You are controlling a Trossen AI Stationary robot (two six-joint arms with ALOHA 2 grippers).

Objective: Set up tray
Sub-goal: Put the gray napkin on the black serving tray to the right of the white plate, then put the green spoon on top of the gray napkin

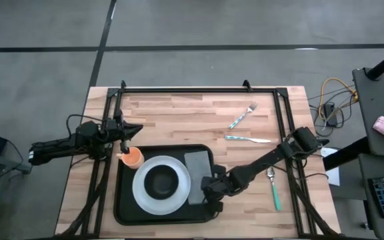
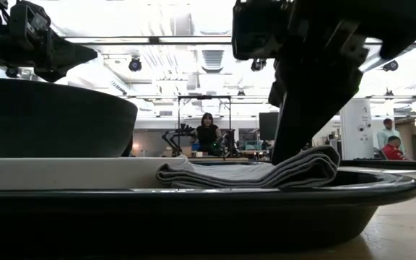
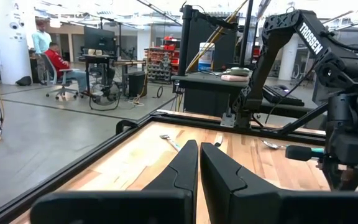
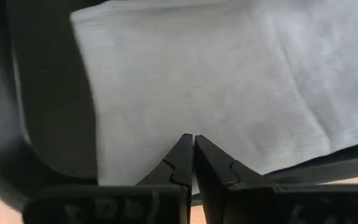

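Observation:
The black tray [image 1: 121,200] lies on the wooden table and carries a white plate [image 1: 141,198] with a black bowl [image 1: 162,181] on it. An orange cup [image 1: 133,158] stands at the tray's far left corner, and a folded grey napkin [image 1: 197,172] lies flat along its right side. My right gripper [image 1: 212,192] is shut over the napkin's near end, and the right wrist view shows its tips [image 4: 193,138] against the cloth [image 4: 216,74]. My left gripper [image 1: 135,132] is shut and hovers just beyond the cup, touching nothing. My right gripper comes slanting down from the table's right, and its shut fingertips [image 2: 289,148] meet the top of the folded napkin [image 2: 266,172] near its near end. No cloth shows between the tips. The napkin lies flat on the tray's floor.
On the bare wood right of the tray lie a fork [image 1: 243,115], a knife [image 1: 249,139] and a green-handled spoon [image 1: 273,190]. A black frame [image 1: 199,89] runs along the far, left and right edges of the table. People sit in the room beyond.

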